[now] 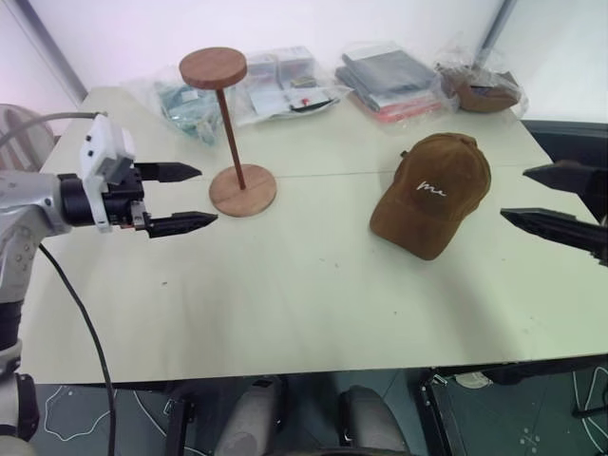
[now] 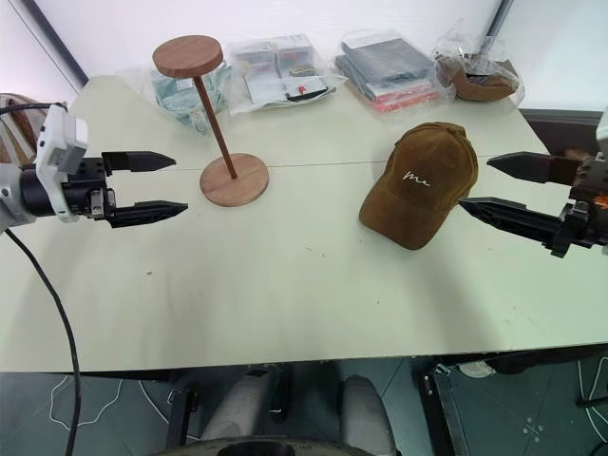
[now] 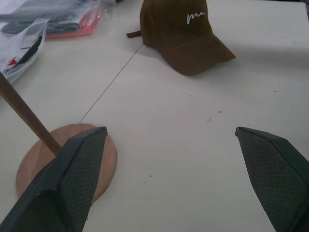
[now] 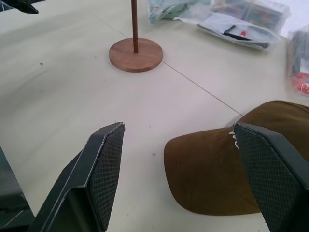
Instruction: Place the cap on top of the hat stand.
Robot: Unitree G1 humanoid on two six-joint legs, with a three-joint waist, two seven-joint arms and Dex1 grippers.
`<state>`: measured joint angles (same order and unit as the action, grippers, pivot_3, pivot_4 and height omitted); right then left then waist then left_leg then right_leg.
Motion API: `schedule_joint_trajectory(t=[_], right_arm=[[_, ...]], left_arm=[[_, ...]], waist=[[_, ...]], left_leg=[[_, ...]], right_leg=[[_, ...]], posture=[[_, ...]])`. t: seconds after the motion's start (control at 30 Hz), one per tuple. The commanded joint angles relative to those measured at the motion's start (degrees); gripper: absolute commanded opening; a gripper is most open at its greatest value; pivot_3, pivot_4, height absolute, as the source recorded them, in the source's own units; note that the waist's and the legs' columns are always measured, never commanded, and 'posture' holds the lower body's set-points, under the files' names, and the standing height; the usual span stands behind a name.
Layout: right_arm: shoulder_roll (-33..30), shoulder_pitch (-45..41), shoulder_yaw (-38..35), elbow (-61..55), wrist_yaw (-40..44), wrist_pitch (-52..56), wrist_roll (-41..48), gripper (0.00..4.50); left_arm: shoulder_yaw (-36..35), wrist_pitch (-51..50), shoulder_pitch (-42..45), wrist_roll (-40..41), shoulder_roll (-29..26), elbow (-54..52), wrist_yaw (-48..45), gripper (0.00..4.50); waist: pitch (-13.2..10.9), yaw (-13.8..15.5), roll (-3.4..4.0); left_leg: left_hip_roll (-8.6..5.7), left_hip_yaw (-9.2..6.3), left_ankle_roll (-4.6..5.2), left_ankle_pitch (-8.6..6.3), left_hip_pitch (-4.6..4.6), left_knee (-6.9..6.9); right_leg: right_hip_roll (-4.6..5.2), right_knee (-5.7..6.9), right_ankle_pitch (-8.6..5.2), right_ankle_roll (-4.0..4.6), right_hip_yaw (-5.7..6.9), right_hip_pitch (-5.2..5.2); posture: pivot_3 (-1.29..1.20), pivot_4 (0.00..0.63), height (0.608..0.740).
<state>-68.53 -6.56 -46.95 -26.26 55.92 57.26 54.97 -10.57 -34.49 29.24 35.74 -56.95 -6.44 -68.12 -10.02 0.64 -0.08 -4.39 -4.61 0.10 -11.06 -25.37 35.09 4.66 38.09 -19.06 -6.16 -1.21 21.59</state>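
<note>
We see the left gripper and right gripper held level, empty, fingers spread, flanking the suede cap and round-topped wooden hat stand.

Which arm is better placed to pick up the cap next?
Probably the right. The right claw is open beside the cap, which lies on the table's right half. The left claw, also open, sits beside the hat stand, with that stand between it and the cap.
</note>
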Motion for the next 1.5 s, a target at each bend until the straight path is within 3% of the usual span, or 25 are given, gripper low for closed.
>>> schedule_joint_trajectory(t=[0.03,0.43,0.53,0.6,0.8,0.9,1.17,1.5], right_arm=[[-0.4,-2.4,-0.5,-0.3,-1.4,0.3,2.4,3.65],[2.0,-1.7,2.8,-3.9,-6.0,-0.9,1.4,3.65],[9.4,-3.5,7.7,-9.3,-17.8,-4.0,-1.7,3.65],[17.8,-4.6,12.7,-15.1,-29.8,-6.8,-6.9,3.65],[28.3,1.9,24.5,-22.1,-44.4,-15.3,-26.5,3.65],[30.1,10.7,31.0,-21.8,-46.4,-24.1,-38.6,3.65],[34.1,27.8,41.8,-12.7,-50.6,-45.1,-60.4,3.65],[39.5,25.7,47.4,-2.2,-52.6,-54.7,-71.5,3.65]], left_arm=[[-1.9,-0.1,0.7,1.3,0.1,-1.6,0.4,4.5],[-1.8,-0.2,0.5,1.2,1.1,-1.9,0.7,4.5],[-2.0,-1.0,-0.4,1.9,1.6,-3.2,1.3,4.5],[-1.8,-0.8,-1.5,1.5,1.8,-3.8,1.6,4.5],[-0.5,-0.4,-2.1,1.2,2.6,-4.3,2.2,4.5],[0.2,-0.3,-1.9,1.0,3.0,-4.1,2.2,4.5],[0.6,-0.6,-2.8,0.4,2.8,-4.8,2.0,4.5],[-1.5,-1.9,-5.2,1.0,1.1,-7.0,2.2,4.5]], waist=[[0.0,0.0,0.0],[0.0,0.0,-0.01],[0.0,0.0,-0.09],[0.1,-0.2,-0.13],[0.0,0.1,-0.13],[0.1,0.2,-0.23],[0.1,-0.2,-0.21],[0.1,-0.4,-0.21]], left_leg=[[0.0,0.0,0.0,0.0,0.0,0.01],[0.0,0.0,0.0,0.0,0.0,0.02],[0.0,-0.02,0.0,0.01,0.01,0.02],[0.0,-0.03,-0.01,0.01,0.01,0.05],[-0.01,-0.03,-0.17,0.11,-0.06,0.01],[-0.03,-0.06,-0.18,0.12,-0.03,0.02],[-0.03,-0.04,-0.21,0.14,0.11,0.02],[-0.03,-0.06,-0.27,0.17,0.21,0.04]], right_leg=[[0.0,0.0,0.0,0.0,0.0,0.0],[0.0,0.01,0.0,0.0,0.0,-0.01],[-0.01,0.02,0.0,-0.01,0.01,-0.02],[-0.02,0.06,0.01,-0.01,0.01,0.0],[-0.05,0.21,0.0,-0.02,-0.01,0.16],[-0.05,0.2,0.0,-0.02,0.04,0.1],[-0.14,0.36,0.0,-0.02,-0.01,0.06],[-0.15,0.43,0.0,-0.02,-0.02,-0.01]], posture=[[0.0,0.15,0.74],[0.0,0.15,0.74],[0.0,0.15,0.74],[0.0,0.15,0.74],[0.0,0.15,0.74],[0.0,0.15,0.74],[0.0,0.15,0.74],[0.0,0.15,0.74]])
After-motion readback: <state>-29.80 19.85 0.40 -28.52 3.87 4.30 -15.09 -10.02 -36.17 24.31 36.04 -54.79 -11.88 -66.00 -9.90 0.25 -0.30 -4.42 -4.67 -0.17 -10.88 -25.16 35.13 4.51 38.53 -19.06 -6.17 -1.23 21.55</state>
